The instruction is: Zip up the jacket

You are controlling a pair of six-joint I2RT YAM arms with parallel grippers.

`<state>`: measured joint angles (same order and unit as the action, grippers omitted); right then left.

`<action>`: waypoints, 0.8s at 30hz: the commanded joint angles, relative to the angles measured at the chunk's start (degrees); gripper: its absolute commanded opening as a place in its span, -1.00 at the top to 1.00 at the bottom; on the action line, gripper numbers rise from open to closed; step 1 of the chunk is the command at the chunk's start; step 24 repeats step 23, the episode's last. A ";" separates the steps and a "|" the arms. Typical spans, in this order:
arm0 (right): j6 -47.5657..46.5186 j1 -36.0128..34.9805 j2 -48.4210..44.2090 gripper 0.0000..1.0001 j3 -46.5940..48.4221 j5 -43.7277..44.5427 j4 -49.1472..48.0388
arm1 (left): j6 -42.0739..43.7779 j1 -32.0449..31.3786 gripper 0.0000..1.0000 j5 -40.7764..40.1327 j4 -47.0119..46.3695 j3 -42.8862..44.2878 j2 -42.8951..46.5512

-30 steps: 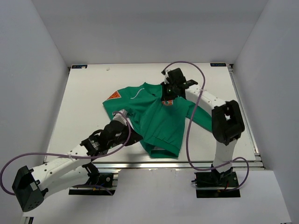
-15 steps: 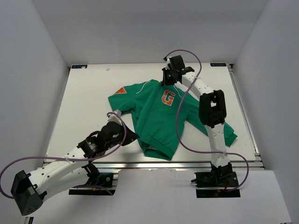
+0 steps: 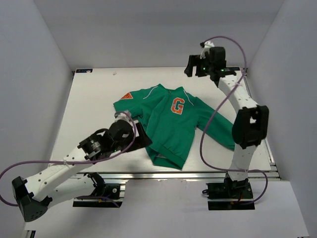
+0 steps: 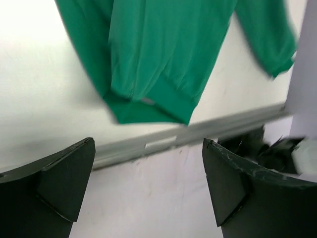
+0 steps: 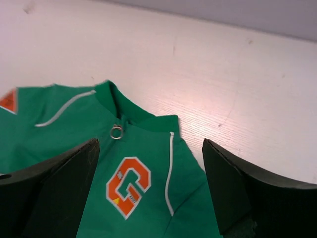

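White table [image 3: 89, 94] bears the green jacket [image 3: 166, 126] lying flat, front closed, zip ring [image 5: 116, 132] at collar; left gripper [image 4: 148, 143] and right gripper [image 5: 149, 144] gape empty.

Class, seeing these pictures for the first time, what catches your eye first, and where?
A bright green jacket lies spread on the white table, its orange G patch on the chest and zip ring up at the collar. The right tool hangs open past the collar; the left tool, open too, is near the hem.
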<state>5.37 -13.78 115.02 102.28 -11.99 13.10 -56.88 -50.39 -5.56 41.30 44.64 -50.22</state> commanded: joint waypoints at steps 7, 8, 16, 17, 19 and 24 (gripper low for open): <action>9.91 -0.63 -26.67 -0.79 -12.53 7.41 10.97 | 7.47 12.56 -0.96 -20.73 7.31 20.56 -14.89; 10.62 -0.72 -30.87 -0.79 -14.11 8.90 12.81 | 11.75 16.95 -0.96 -13.67 6.09 22.75 -16.39; 13.97 -0.72 -52.95 -0.79 -41.00 18.05 8.17 | 20.49 35.17 -0.96 -16.68 1.95 30.42 -20.80; 14.32 -0.63 -56.28 -0.79 -44.50 19.36 7.82 | 21.02 36.06 -0.96 -15.63 0.99 29.72 -20.19; 13.53 -0.63 -58.76 -0.79 -46.99 19.63 7.64 | 21.81 38.08 -0.96 -13.69 -1.48 26.56 -17.91; 12.57 -0.63 -62.37 -0.79 -49.63 22.34 9.13 | 22.69 38.61 -0.96 -12.46 -6.04 21.28 -13.95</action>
